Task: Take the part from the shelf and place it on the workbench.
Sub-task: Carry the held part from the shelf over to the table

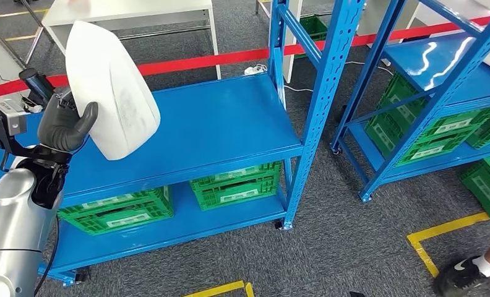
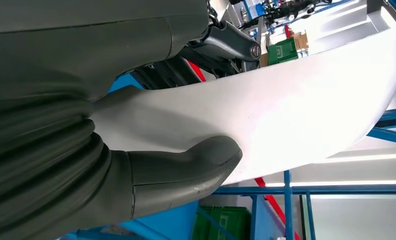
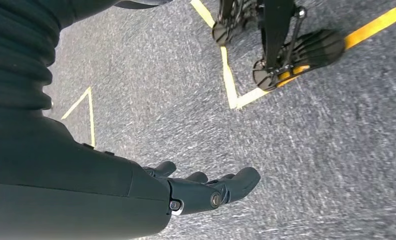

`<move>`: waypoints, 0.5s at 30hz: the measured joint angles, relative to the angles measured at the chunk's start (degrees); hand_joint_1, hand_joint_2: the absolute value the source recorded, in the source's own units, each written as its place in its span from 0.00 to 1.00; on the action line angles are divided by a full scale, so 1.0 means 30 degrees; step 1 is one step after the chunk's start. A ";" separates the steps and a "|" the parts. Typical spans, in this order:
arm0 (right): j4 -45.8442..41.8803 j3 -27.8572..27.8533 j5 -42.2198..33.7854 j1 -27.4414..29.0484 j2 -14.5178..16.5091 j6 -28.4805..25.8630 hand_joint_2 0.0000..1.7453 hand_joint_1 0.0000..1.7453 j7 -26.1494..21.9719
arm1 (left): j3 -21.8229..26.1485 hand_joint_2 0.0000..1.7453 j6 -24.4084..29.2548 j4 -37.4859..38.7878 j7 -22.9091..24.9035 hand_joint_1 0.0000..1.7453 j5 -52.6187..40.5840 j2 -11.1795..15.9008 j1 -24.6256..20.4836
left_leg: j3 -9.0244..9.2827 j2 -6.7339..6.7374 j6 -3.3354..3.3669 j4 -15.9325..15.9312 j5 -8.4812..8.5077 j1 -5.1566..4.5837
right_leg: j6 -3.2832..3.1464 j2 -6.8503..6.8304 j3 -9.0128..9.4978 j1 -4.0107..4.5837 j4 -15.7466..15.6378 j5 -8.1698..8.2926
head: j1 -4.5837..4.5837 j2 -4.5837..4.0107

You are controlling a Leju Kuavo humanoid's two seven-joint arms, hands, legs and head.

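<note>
A large white curved plastic part (image 1: pixel 109 86) is held up over the left end of the blue shelf (image 1: pixel 224 124). My left hand (image 1: pixel 63 127) grips its lower left edge, thumb across the front face. In the left wrist view the thumb (image 2: pixel 186 167) presses on the white part (image 2: pixel 286 105) and darker fingers lie behind it. My right hand (image 3: pixel 206 187) hangs over grey carpet with its fingers stretched out and apart, holding nothing.
Green crates (image 1: pixel 236 182) sit on the shelf's lower level. A second blue rack (image 1: pixel 440 93) with green crates stands at right. A white table (image 1: pixel 131 12) lies beyond a red barrier belt. A person's shoe (image 1: pixel 462 272) is at the lower right by yellow floor marks.
</note>
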 joint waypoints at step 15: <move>-0.0005 -0.0007 0.0099 0.0015 -0.0002 0.0027 1.00 0.00 0.0016 | 0.0000 1.00 0.0148 -0.0113 -0.0093 1.00 0.0047 0.0106 0.0276 | -0.2111 -0.0013 0.1526 -0.1751 0.2486 -0.0498 | 0.0228 0.0012 0.1767 0.0415 0.2315 -0.2190 | 0.0013 0.0000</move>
